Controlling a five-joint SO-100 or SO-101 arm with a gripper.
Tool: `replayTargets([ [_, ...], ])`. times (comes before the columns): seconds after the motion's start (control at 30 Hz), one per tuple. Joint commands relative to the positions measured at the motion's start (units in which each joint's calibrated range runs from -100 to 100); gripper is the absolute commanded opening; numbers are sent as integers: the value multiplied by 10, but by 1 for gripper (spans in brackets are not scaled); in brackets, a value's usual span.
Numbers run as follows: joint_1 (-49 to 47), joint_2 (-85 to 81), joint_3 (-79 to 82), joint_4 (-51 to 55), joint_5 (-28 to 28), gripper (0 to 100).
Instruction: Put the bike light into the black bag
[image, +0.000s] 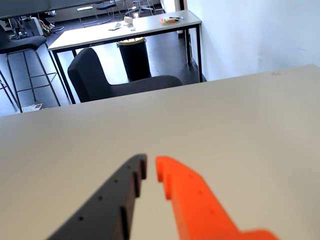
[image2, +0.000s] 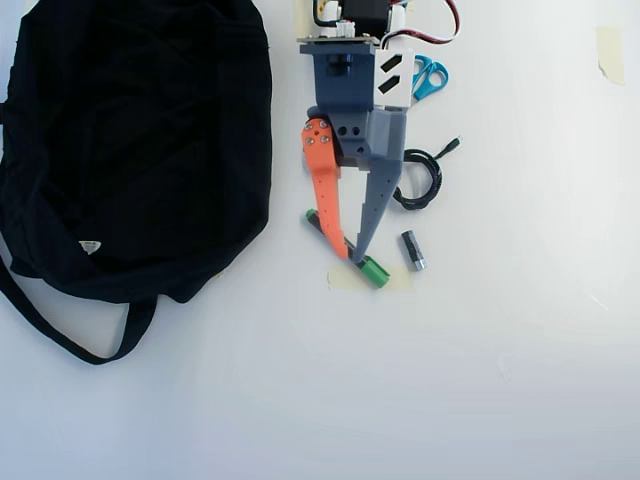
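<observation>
The bike light cannot be picked out for certain in either view; whether it is the small grey-black cylinder on the worktop, just right of the green marker, or lies under the arm cannot be told.

The black bag (image2: 140, 140) fills the upper left of the overhead view, slumped flat on the white worktop (image2: 520, 380). A small white label (image2: 90, 245) sits near its lower edge, and its long strap (image2: 60, 330) loops out below it.

Just right of the bag, the gripper (image2: 352, 256) reaches down from the top edge of the overhead view. Its orange finger is on the left and its grey-blue finger on the right, converging to a point. In the wrist view the gripper (image: 151, 168) has only a narrow slit between the tips and holds nothing.

In the overhead view the tips lie over a green marker (image2: 374, 270) set aslant on a pale patch of tape (image2: 398, 284); whether they touch it cannot be told. Just right of the marker lies a small grey-black cylinder (image2: 413, 250). Above that, a coiled black cable (image2: 425, 180) rests beside the arm. Blue-handled scissors (image2: 432, 76) peek out near the arm's base.

The wrist view looks across bare worktop toward a black chair (image: 100, 77) and a far table (image: 125, 30).
</observation>
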Motion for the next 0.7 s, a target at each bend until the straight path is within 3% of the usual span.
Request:
replayTargets([
  [0.0, 3, -5, -28, -10, 3, 3],
  [0.3, 4, -5, -18, 6, 4, 2],
  [0.67, 14, -17, -27, 179, 4, 3],
])
